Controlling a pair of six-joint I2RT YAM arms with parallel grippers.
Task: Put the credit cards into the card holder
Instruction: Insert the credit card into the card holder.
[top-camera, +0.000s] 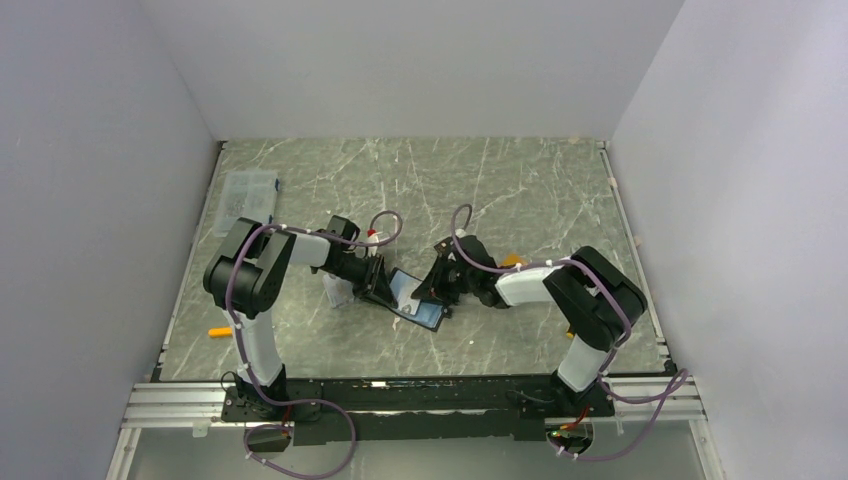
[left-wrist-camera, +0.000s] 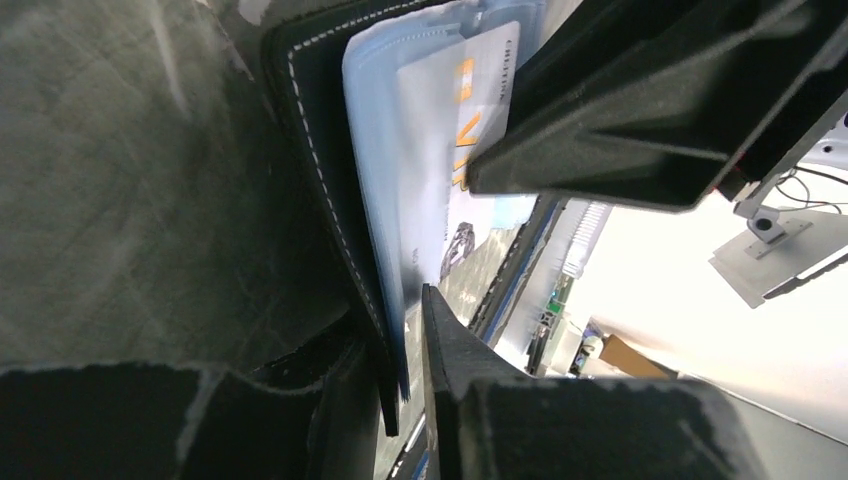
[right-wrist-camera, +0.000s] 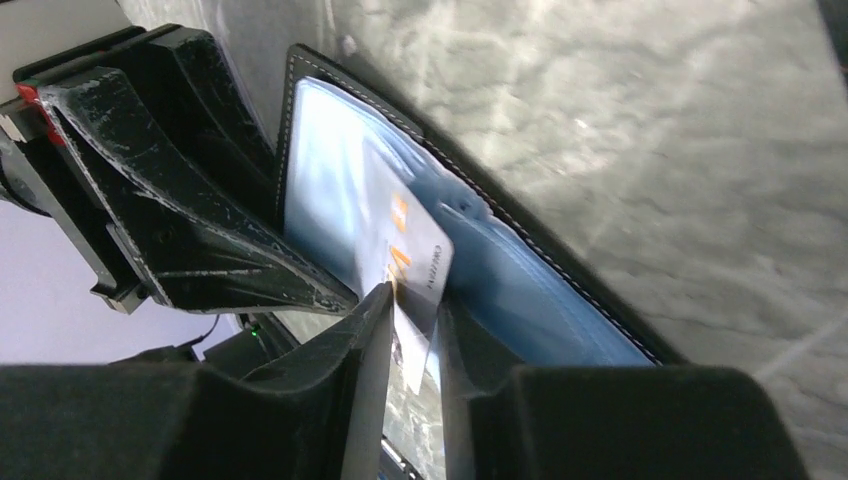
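Right hand pinches one card (pale); left hand clamps one card holder.

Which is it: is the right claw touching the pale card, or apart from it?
Touching. The right wrist view shows the right claw pinching the pale card at its lower end, with a finger pressed on each face.
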